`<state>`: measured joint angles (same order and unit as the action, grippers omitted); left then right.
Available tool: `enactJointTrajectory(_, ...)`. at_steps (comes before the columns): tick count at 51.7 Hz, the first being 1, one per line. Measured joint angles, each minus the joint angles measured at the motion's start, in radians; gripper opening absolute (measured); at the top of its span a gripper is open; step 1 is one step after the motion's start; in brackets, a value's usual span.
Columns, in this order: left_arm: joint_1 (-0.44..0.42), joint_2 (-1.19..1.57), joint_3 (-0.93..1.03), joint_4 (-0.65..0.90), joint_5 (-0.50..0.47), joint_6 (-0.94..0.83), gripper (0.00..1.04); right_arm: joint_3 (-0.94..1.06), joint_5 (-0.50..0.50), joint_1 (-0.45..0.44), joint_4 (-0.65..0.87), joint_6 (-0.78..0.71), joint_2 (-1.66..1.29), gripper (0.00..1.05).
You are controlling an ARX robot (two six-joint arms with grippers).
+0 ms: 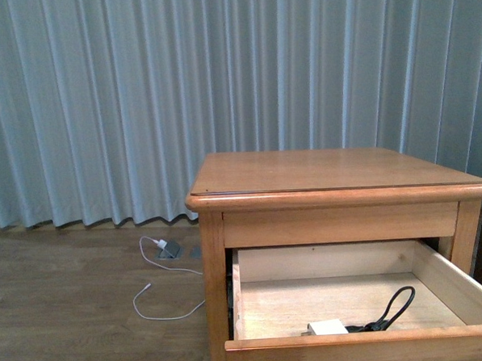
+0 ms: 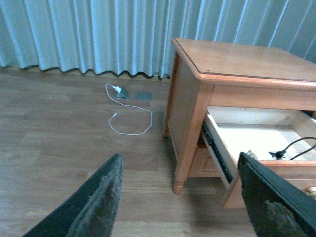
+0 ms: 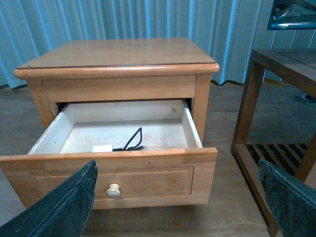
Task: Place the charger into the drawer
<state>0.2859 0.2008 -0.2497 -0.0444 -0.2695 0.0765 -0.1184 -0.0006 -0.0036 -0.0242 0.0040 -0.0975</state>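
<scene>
Charger in pulled-out drawer, well apart from wide-spread left gripper and wide-spread right gripper.

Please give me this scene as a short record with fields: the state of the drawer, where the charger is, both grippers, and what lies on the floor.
drawer: pulled open
charger: lying inside the drawer, close to its front panel
left gripper: open, holding nothing
right gripper: open, holding nothing
floor: white plug with a white cable, to the left of the nightstand
</scene>
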Motion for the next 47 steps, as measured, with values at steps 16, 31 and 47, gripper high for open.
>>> enactJointTrajectory(16,-0.253,-0.092,0.119,0.015,0.256,-0.065,0.07,0.000,0.000,0.000,0.000,0.000,0.000,0.97)
enactJointTrajectory(31,-0.282,-0.131,0.171,0.028,0.267,-0.069,0.04,0.000,0.000,0.000,0.000,0.000,0.000,0.97)
enactJointTrajectory(47,-0.282,-0.158,0.203,0.032,0.267,-0.069,0.04,0.000,0.000,0.000,0.000,0.000,0.000,0.97)
